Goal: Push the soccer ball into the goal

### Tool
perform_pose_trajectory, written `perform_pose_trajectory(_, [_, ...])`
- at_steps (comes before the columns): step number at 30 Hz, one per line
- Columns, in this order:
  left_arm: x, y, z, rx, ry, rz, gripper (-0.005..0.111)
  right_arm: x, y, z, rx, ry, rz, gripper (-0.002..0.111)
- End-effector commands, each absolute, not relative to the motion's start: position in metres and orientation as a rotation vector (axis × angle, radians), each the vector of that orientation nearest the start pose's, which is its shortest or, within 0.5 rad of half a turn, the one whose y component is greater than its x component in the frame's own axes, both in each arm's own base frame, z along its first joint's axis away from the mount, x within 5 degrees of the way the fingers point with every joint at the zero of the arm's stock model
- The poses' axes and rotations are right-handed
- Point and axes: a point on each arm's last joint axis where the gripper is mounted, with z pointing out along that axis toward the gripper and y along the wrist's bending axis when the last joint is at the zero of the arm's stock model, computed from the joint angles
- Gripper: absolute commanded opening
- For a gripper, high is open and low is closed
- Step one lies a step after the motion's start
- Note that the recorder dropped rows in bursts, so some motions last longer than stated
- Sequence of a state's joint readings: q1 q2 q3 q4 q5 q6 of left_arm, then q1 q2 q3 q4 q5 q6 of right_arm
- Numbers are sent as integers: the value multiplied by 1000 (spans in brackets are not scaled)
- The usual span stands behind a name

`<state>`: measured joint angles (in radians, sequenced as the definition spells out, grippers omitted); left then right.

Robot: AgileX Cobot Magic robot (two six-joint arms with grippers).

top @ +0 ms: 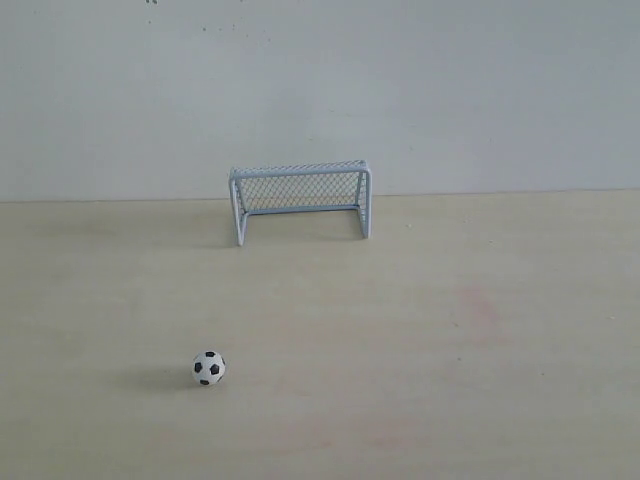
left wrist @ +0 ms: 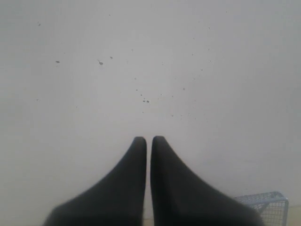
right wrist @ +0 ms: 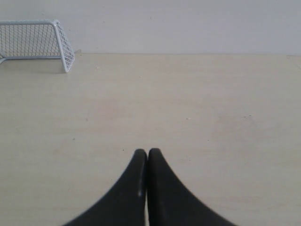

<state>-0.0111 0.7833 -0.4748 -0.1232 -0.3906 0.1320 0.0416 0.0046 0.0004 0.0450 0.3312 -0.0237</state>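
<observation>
The soccer ball [top: 209, 368], white with black patches, rests on the pale wooden table at the front left of the exterior view. The goal [top: 300, 199] stands at the table's far edge against the wall, its mouth facing the front. Neither arm shows in the exterior view. My left gripper [left wrist: 148, 139] is shut and empty, facing the wall, with a corner of the goal [left wrist: 270, 203] beside it. My right gripper [right wrist: 147, 152] is shut and empty above the table, with the goal [right wrist: 35, 42] far off. The ball is out of both wrist views.
The table [top: 480, 330] is a light wood surface ending at a plain whitish wall [top: 320, 90] right behind the goal. Small dark specks mark the wall [left wrist: 141, 96] in the left wrist view.
</observation>
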Motion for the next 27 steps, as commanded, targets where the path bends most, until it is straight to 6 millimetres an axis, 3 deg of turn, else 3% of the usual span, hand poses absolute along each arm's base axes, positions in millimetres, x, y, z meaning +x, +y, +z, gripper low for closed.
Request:
perform_pose_trajectory(1, [166,3,336,-28,1373,42,4,54,3,184,-28,1806,55,0])
perform_pose_trajectory(10, [167,2,335,22,1376,68,4,54,3,184,-31,1808,52,0])
perform_pose_trajectory(12, [171,-1,333,113,1387,123,4,54,3,184,-31,1808,52,0])
perform_pose_trajectory(16, [181,-7,327,463,1419,392,4,54,3,184,-31,1808,52,0])
perform_pose_trajectory(17, [189,-6,324,619,1504,516,4,54,3,184,-31,1808,52,0])
perform_pose_trajectory(20, [208,2,317,826,1752,627,4,54,3,184,-31,1808,52,0])
perform_pose_trajectory(24, [242,9,291,973,2109,576,4,54,3,184,-31,1808,52,0])
perform_pose_trajectory(27, [249,0,254,1352,2262,517,4,54,3,184,-31,1808,52,0])
